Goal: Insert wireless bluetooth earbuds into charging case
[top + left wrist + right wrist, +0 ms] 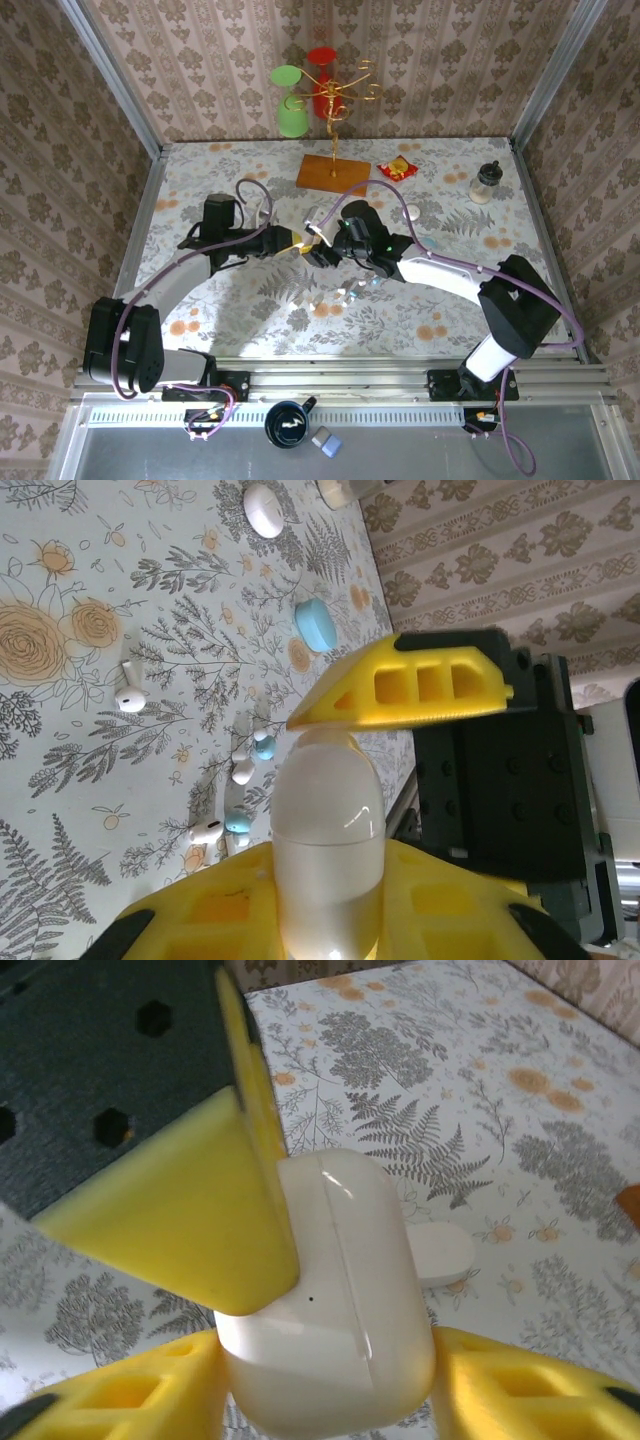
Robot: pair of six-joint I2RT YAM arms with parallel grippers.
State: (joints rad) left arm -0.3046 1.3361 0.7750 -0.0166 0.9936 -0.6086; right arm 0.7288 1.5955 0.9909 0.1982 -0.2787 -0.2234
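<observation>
Starting big: looking down on a floral-print desk (190,170) taking up most of the top view. Sitting nose to nose at centre frame, the left hand (292,240) and the right hand (325,250).

Gripping a glossy white charging case (328,810) with the left hand, clamped shut on its lower end, bottom centre of the left wrist view. Flanking that same case with the right hand's fingers (120,1400) too. Looking like touching on both sides, but honestly not able to tell whether squeezing or just resting there. Not spotting an open lid, only a thin seam.

Smaller stuff: lying loose on the desk, the wireless bluetooth earbuds (245,760), white and pale blue, scattered left of centre in the left wrist view. Also sitting up top in that view, a spare blue case (316,623) and a white case (265,508).

Guessing at featherweight, hard, slick plastic for the buds, so probably rolling away or popping out of a sloppy pinch. Probably best pinching gently across the fat bulb end, not the skinny stem. Same deal with the held case: rounded and shiny, so likely slipping unless squeezed across its broad faces.
</observation>
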